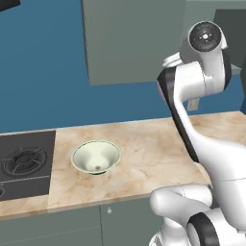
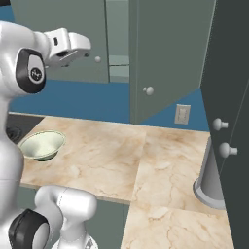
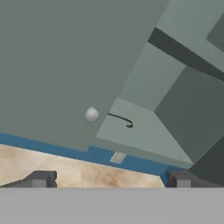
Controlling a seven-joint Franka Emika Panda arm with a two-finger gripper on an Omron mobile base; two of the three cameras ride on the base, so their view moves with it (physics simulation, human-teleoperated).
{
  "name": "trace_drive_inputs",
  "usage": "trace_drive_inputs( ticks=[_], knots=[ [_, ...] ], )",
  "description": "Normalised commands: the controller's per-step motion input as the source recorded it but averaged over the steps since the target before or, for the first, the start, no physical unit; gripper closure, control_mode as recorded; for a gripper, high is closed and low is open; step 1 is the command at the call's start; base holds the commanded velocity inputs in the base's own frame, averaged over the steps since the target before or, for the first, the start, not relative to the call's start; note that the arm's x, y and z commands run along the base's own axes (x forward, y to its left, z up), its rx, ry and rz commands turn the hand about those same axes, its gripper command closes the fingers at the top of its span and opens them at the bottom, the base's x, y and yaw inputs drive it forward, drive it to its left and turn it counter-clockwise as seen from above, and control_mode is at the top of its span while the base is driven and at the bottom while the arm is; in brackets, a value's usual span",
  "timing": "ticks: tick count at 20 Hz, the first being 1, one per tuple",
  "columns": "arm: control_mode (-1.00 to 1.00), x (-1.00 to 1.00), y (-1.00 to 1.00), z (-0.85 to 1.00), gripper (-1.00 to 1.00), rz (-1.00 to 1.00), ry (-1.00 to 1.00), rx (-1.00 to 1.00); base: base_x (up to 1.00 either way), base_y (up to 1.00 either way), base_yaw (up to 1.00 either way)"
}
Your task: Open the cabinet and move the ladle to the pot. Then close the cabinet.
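Note:
The cabinet (image 2: 73, 19) hangs on the blue wall. Its right door (image 2: 168, 53) is swung out toward me and its left door (image 3: 52, 65), with a round pale knob (image 3: 91, 114), is shut. On the bottom shelf inside lies the ladle (image 3: 119, 118), seen as a thin dark curved line just right of that knob. My gripper (image 3: 111, 179) is open and empty, raised in front of the left door and apart from it, pointing at the opening. In the right base view the gripper (image 2: 83, 48) sits left of the knob. The pot is on the counter.
The pale green-white pot (image 1: 96, 157) rests on the marble counter (image 1: 144, 149) beside the black stove (image 1: 24, 163). A wall outlet (image 2: 182, 114) sits under the open door. A grey cylinder (image 2: 210, 180) and a tall dark panel with knobs (image 2: 220, 124) stand at the right.

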Motion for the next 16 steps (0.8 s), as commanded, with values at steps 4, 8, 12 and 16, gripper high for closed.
trace_drive_inputs(
  ticks=[4,8,12,16],
  knots=[
    [-1.0,0.34,0.03,-0.15,-1.0,0.11,0.03,0.0,0.0,0.0,0.0],
    [-1.0,0.44,0.0,-0.06,-1.0,0.11,0.11,0.0,0.0,0.0,0.0],
    [-1.0,0.43,0.0,0.0,-1.0,0.08,0.13,0.0,0.0,0.0,0.0],
    [-1.0,0.42,0.0,-0.01,-1.0,0.06,0.08,0.0,0.0,0.0,0.0]
  ],
)
